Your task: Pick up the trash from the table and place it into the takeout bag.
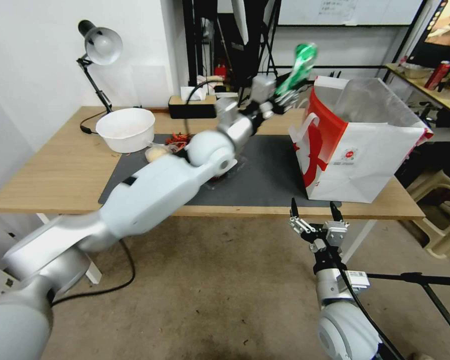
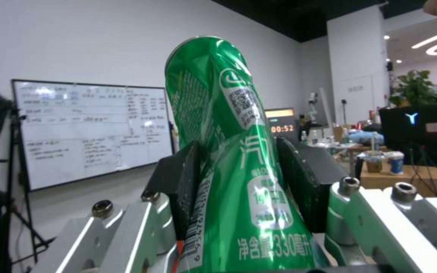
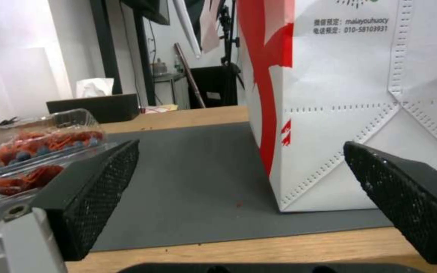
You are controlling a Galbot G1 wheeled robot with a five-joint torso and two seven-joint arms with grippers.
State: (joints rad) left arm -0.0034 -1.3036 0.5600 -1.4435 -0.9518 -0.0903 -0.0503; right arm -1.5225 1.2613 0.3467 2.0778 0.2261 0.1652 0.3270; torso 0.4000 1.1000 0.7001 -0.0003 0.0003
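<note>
The left pincer (image 1: 285, 92) is clamped on the crushed green can (image 1: 299, 65), held upright in the air just left of the takeout bag (image 1: 357, 150); the bag's open mouth lies to its right. The right pincer (image 1: 312, 210), spread apart, waits at the worktop's (image 1: 50, 175) near edge.

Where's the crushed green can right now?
In the head view, the crushed green can is clamped in the left gripper, raised above the table's far side, just left of the takeout bag's open top.
</note>
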